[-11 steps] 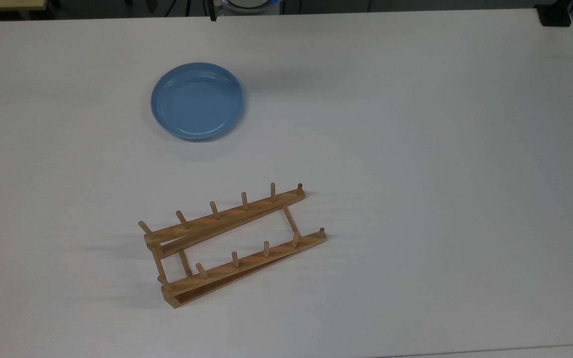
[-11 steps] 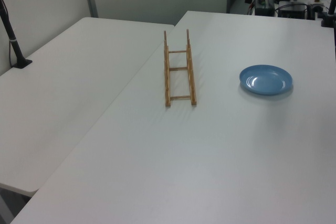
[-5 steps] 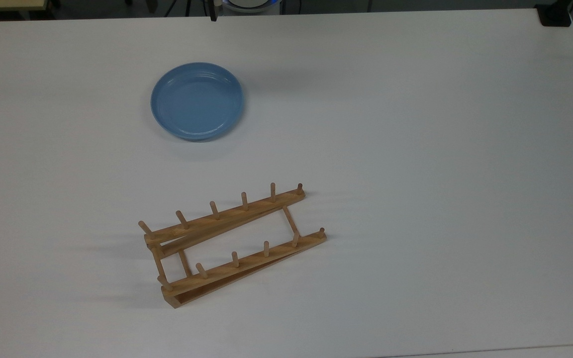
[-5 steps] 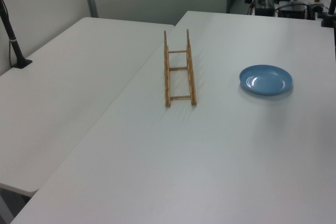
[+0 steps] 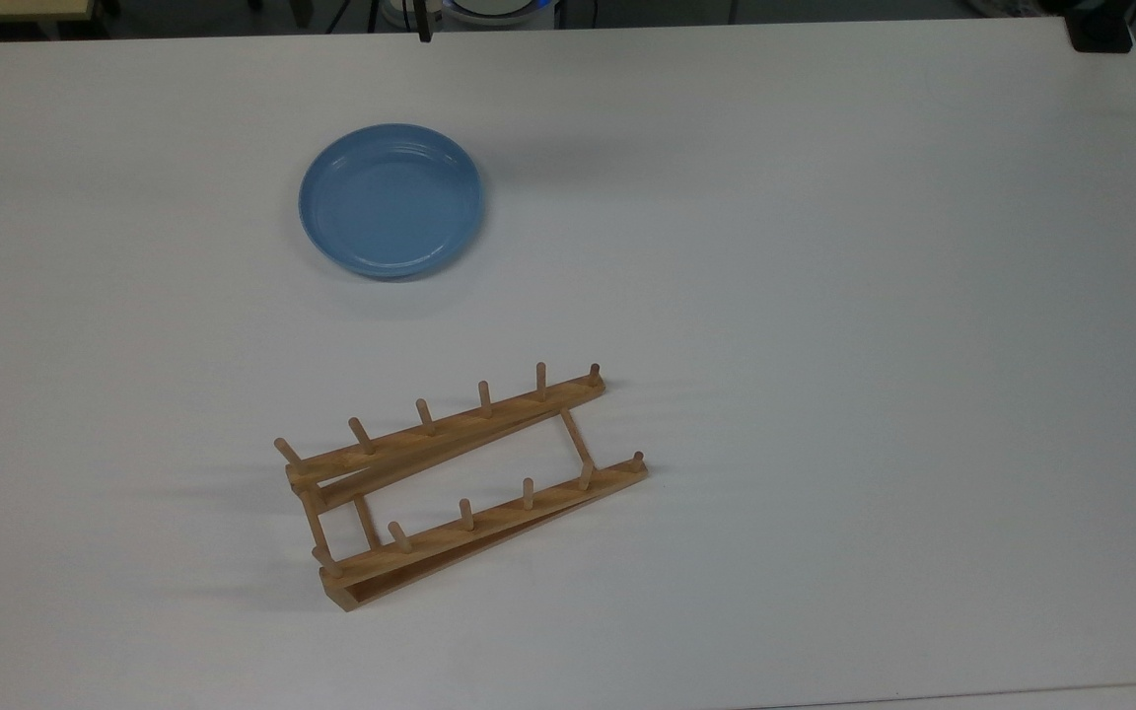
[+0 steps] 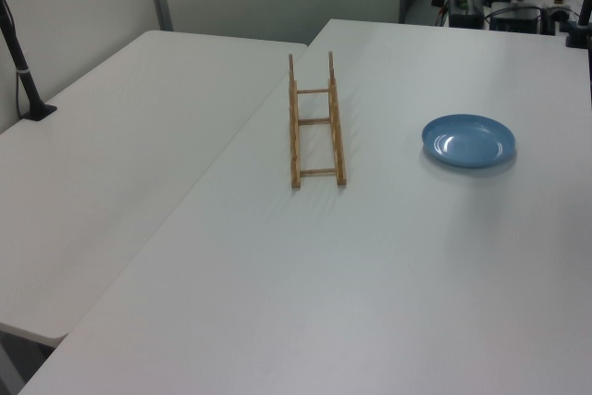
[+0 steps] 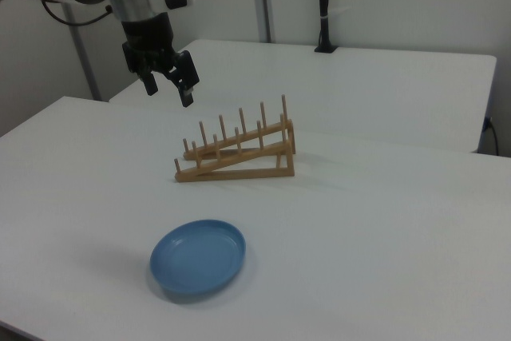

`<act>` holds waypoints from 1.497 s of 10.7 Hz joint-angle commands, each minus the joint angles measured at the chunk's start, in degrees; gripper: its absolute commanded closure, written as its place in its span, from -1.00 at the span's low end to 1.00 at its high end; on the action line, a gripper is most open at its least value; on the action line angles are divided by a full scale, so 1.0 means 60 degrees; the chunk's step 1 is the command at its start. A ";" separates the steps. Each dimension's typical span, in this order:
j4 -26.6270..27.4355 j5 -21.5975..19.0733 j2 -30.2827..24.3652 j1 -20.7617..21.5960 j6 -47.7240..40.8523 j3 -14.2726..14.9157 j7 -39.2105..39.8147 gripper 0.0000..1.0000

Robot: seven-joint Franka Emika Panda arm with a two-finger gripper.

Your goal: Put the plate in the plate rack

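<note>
So the light-blue plate point(image 5: 390, 199) is seen lying flat on the white table point(image 5: 824, 296), right side up, with nothing touching it. In the top view it sits toward the upper left of the middle; in the left view point(image 6: 468, 140) it's off to the right side, and in the right view point(image 7: 198, 256) it's down near the front edge. It hasn't been put in the rack yet.

The wooden plate rack point(image 5: 460, 483) is parked on the same table, well apart from the plate. In the top view it's set at a slant below the plate, with its two long rails running from lower left to upper right and thin dowel crossbars joining them. Upright pegs can be counted along each rail. In the right view point(image 7: 236, 152) it's seen from the side, sloping up toward the right view's right like a little ramp, with the pegs sticking up in a row. In the left view point(image 6: 315, 123) it's looked at end-on, like a short ladder.

The gripper point(image 7: 168, 85) is spotted in the right view's upper left, hanging in the air above the table, pointed downward. Its two black fingers are spread apart and nothing is held between them. It's positioned left of the rack and well above the plate, touching neither.

A second white table point(image 6: 111, 164) is butted up alongside.
</note>
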State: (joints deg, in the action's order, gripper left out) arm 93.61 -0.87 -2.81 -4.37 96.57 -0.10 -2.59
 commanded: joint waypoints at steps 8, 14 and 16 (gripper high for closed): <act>0.1620 0.0658 0.0043 -0.0749 0.0511 0.0031 0.4782 -1.00; 0.3237 0.0673 0.0977 -0.1246 0.2902 0.0046 0.5175 -1.00; 0.3251 0.0673 0.1637 -0.1497 0.3429 0.0046 0.5470 -1.00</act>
State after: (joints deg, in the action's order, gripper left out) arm 112.51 2.35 3.74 -11.58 113.35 0.19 27.48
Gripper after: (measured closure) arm 0.000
